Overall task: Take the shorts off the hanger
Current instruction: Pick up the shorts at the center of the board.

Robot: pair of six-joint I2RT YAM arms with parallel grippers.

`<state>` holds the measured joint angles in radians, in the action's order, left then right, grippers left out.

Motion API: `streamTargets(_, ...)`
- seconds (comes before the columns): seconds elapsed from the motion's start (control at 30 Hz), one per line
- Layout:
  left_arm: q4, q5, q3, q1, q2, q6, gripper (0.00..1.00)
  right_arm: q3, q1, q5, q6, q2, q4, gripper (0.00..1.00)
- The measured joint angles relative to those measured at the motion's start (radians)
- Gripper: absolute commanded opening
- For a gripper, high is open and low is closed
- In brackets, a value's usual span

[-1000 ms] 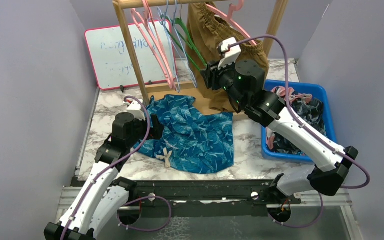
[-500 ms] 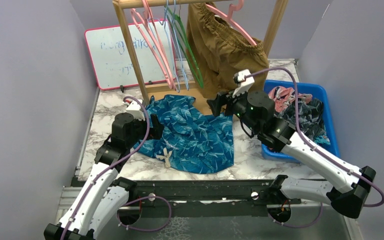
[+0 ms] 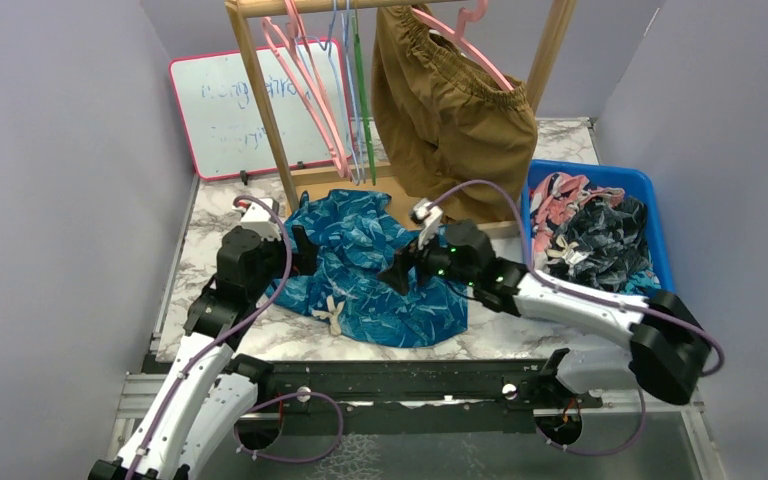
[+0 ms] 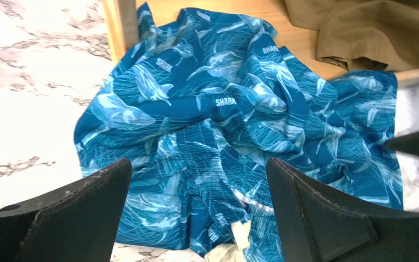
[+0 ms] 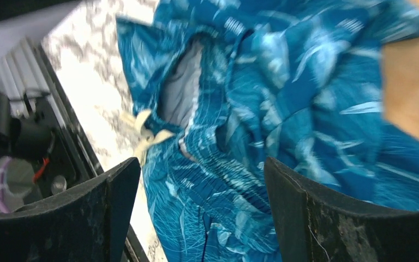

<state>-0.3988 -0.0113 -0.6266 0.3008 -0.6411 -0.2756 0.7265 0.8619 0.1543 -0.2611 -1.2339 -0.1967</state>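
The marble table (image 3: 560, 330) held a wooden rack (image 3: 260, 110) at its back edge. Brown shorts (image 3: 450, 110) hung on a pink hanger (image 3: 460, 45) at the rack's right end. Blue shark shorts (image 3: 380, 270) lay crumpled in the middle of the table, just in front of the rack. A blue bin (image 3: 660, 240) at the right edge held more shorts. The left gripper (image 3: 300, 250) sat at the shark shorts' left side, fingers wide, holding nothing. The right gripper (image 3: 400, 272) hung over their right part, fingers wide too, holding nothing.
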Motion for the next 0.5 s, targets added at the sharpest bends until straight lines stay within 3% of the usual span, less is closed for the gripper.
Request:
streamTargets(0.3,-0.006,-0.148,0.0,-0.011,0.048,-0.019,0.99,0.046,0.171,-0.026,0.106,-0.316,-0.123,1.0)
streamTargets(0.5,-0.012,-0.194,0.0,-0.013,0.061,-0.027,0.99,0.131,0.217,-0.113,0.202,-0.449,-0.156,0.99)
